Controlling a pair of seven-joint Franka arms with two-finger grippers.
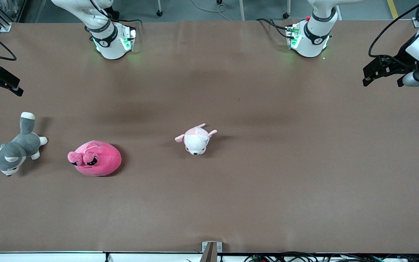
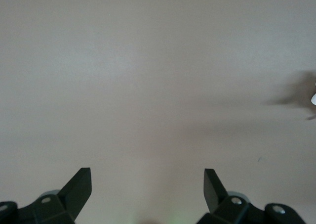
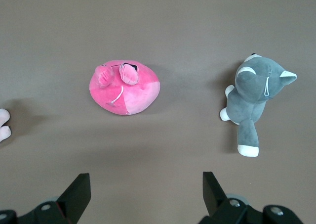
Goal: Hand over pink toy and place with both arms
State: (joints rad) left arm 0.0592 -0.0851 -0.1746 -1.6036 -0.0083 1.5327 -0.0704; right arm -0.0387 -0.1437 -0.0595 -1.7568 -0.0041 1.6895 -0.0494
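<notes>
The pink toy (image 1: 96, 159) is a hot-pink rounded plush lying on the brown table toward the right arm's end, its face toward the front camera. It also shows in the right wrist view (image 3: 124, 88). My right gripper (image 1: 2, 89) is up in the air at the right arm's end of the table, open and empty (image 3: 146, 180), well apart from the pink toy. My left gripper (image 1: 383, 82) is up in the air at the left arm's end, open and empty (image 2: 147, 177), over bare table.
A grey-and-white husky plush (image 1: 11, 151) (image 3: 252, 98) lies beside the pink toy, closer to the table's end. A pale pink-and-white puppy plush (image 1: 196, 140) lies near the table's middle. The brown table (image 1: 267, 182) fills the view.
</notes>
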